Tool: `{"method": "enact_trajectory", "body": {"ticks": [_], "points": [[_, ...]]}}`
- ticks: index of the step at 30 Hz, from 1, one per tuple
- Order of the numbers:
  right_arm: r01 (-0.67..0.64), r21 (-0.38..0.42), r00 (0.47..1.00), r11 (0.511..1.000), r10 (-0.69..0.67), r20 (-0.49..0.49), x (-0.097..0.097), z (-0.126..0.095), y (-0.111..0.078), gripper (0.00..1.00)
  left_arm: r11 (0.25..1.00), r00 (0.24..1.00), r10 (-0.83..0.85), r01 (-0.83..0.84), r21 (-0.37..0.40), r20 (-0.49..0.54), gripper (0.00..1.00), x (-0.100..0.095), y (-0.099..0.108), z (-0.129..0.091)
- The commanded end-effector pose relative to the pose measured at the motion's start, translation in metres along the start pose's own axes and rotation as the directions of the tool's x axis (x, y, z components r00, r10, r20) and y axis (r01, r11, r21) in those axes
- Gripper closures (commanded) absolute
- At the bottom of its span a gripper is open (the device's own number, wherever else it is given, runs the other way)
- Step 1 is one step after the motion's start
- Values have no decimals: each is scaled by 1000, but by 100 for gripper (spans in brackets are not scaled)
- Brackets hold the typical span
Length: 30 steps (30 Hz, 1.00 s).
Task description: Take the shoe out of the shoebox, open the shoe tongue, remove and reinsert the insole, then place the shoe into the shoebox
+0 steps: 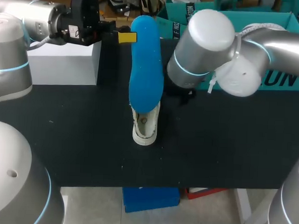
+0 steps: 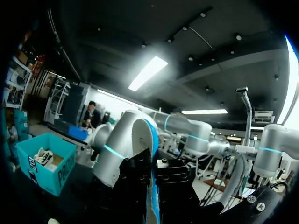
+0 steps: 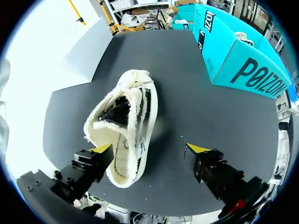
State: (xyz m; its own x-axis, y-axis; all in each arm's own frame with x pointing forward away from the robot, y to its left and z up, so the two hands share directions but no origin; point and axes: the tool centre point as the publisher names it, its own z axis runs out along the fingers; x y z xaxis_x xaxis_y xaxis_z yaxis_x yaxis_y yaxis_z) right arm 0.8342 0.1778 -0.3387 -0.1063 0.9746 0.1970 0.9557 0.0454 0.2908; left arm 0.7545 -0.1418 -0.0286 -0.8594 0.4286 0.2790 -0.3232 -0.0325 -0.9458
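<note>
Smooth blue insole point(image 1: 145, 62), long, rounded ends, pinched between left gripper point(image 1: 130, 38) fingers, held high over table. White canvas shoe point(image 3: 124, 126), frayed edges, rests on matte black table point(image 3: 187, 116). Right gripper point(image 3: 149, 149) spread wide above shoe, holding nothing.

Left arm point(image 1: 22, 17): smooth silver-grey cylindrical links with rounded joint caps; a thin cyan ring is seen at each joint seam.

Left end effector point(image 1: 128, 37): boxy black housing, with a white label point(image 1: 73, 33) fixed to its side. Fingers are black with bright yellow tips.

Right arm point(image 1: 212, 35): same silver-grey shells and cyan rings. A white cable point(image 1: 257, 26) is run along the link, and a white cable tie point(image 1: 210, 86) is noted by the wrist joint.

Right end effector point(image 3: 149, 149): black stepped finger blocks with yellow wedge tips. Small screws point(image 3: 58, 174) are set in the black mount, and a red mark point(image 3: 238, 205) is noted near one finger's base.
</note>
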Motion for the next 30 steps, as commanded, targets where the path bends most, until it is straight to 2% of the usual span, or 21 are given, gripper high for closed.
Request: {"method": "enact_trajectory", "body": {"ticks": [1,6,9,14,16,30], "points": [[4,-6,989,1000,-5,-151,-27,-23,-5,0,1000,1000,2,-2,1,1,100,0,1,1],[8,-2,956,1000,-9,-294,-34,-31,-2,0,1000,1000,2,-2,1,1,100,0,1,1],[37,-9,902,999,-38,-429,-34,-37,2,0,1000,1000,2,-2,1,1,100,0,1,1],[52,-46,838,998,-68,-541,-35,-50,8,0,1000,1000,2,-2,1,1,100,0,1,1],[67,-51,824,996,-84,-560,-34,-54,11,0,1000,1000,2,-2,1,1,100,0,1,1],[67,-51,824,996,-84,-560,-34,-54,11,0,1000,1000,2,-2,1,1,100,0,1,1]]}}
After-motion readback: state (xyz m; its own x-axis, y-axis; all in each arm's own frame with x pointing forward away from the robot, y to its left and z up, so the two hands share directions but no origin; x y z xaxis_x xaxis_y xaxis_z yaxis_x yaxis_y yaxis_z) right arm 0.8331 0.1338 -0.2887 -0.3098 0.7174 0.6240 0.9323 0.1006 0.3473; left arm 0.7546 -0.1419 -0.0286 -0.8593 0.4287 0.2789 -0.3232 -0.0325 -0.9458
